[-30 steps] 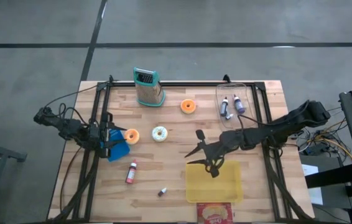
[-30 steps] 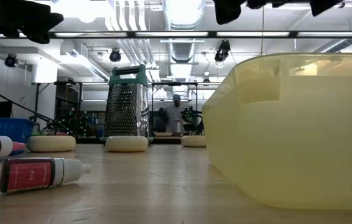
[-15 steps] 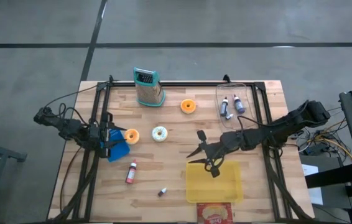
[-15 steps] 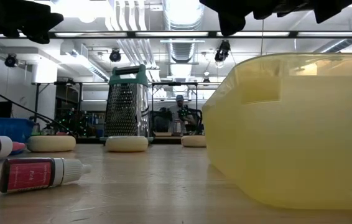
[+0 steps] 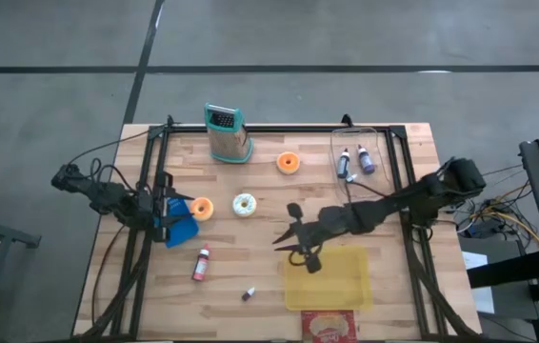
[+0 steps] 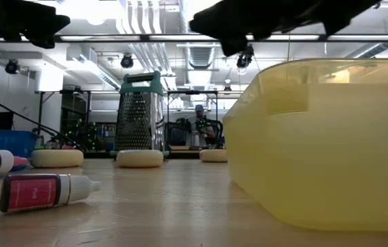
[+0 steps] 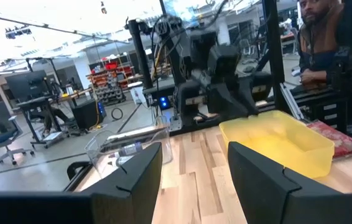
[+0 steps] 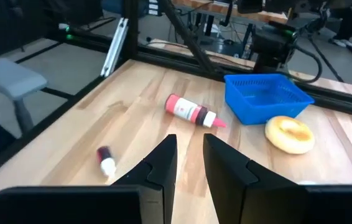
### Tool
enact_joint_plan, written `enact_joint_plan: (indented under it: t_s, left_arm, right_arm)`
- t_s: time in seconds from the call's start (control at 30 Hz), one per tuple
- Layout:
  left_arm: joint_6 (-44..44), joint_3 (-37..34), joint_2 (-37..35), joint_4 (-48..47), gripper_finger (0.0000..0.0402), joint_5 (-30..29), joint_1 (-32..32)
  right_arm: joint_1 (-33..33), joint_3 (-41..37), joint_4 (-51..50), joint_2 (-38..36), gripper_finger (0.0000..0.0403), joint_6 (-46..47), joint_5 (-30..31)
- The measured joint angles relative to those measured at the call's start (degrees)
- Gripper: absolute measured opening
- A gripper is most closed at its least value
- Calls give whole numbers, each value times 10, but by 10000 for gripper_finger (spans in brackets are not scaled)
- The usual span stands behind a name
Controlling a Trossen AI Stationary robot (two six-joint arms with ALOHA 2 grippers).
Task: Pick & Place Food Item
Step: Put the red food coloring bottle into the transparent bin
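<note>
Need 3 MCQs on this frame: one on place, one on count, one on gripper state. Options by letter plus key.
1. Where does the blue mesh basket sit?
A. by the left gripper at the table's left edge
B. inside the yellow tub
C. beside the grater

2. How many ring doughnuts lie on the wooden table?
A. one
B. three
C. five

3. The right gripper is:
A. shut on a doughnut
B. nearly shut and empty
C. out of view

Key:
1 A: the high view shows it at the left gripper.
2 B: two orange, one white-glazed.
3 B: its fingers are close together with nothing between them, beside the yellow plastic tub.
</note>
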Motion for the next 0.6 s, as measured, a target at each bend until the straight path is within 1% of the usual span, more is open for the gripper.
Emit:
enact_joint_plan:
  t_s: [0.07, 0.23, 0.37, 0.43, 0.6]
  left_arm:
    - [0, 0, 0, -2, 188, 0, 0]
    - [0, 0, 2, -2, 188, -4, 0]
    - [0, 0, 2, -4, 188, -4, 0]
    - [0, 0, 2, -5, 188, -4, 0]
    - [0, 0, 2, -5, 188, -4, 0]
  right_arm:
    - [-3, 26, -3, 18, 74, 7, 0]
    - [-3, 95, -111, 57, 72, 12, -2]
    - [2, 144, -157, 85, 68, -7, -23]
    - [5, 164, -164, 99, 68, -14, -37]
    - [10, 185, -172, 127, 68, -16, -57]
